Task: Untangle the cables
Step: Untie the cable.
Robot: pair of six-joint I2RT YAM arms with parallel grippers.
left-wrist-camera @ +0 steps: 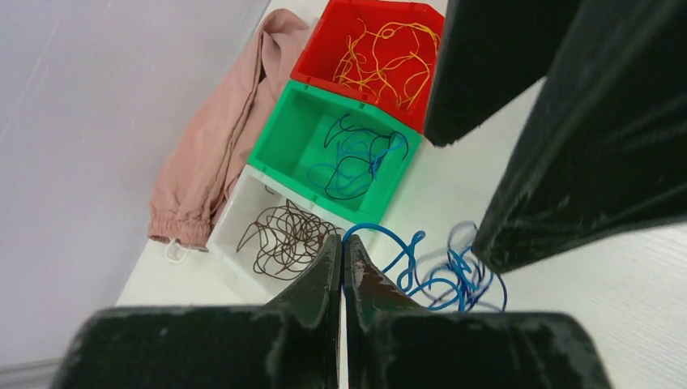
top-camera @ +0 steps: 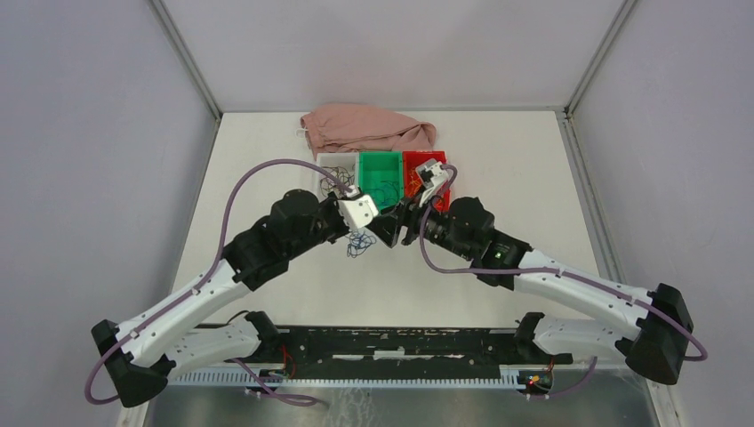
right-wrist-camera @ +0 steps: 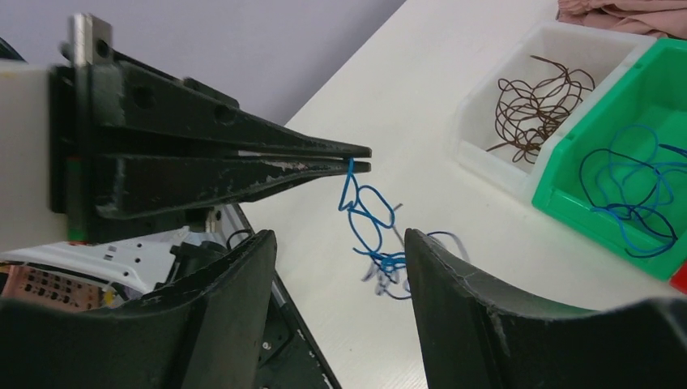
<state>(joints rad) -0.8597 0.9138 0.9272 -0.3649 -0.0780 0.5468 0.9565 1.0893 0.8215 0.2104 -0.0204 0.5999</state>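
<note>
**Blue cables (right-wrist-camera: 369, 219) being pinched**

Above the table (top-camera: 293, 285), nearer than the green bin (left-wrist-camera: 285, 134), the right gripper (right-wrist-camera: 336, 243) is standing spread. The left gripper (right-wrist-camera: 356, 159), jaws pressed together, is pinching the blue cables, which are hanging above the table.

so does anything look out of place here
A small clump of blue cables hangs above the table, outside the green bin that holds the other blue ones; the left gripper pinches one strand. A crumpled pink cloth lies bunched behind that bin.

Bins (top-camera: 381, 155) crowd the blue cables (top-camera: 358, 242) behind; nearer table (top-camera: 373, 285) lies open.
</note>
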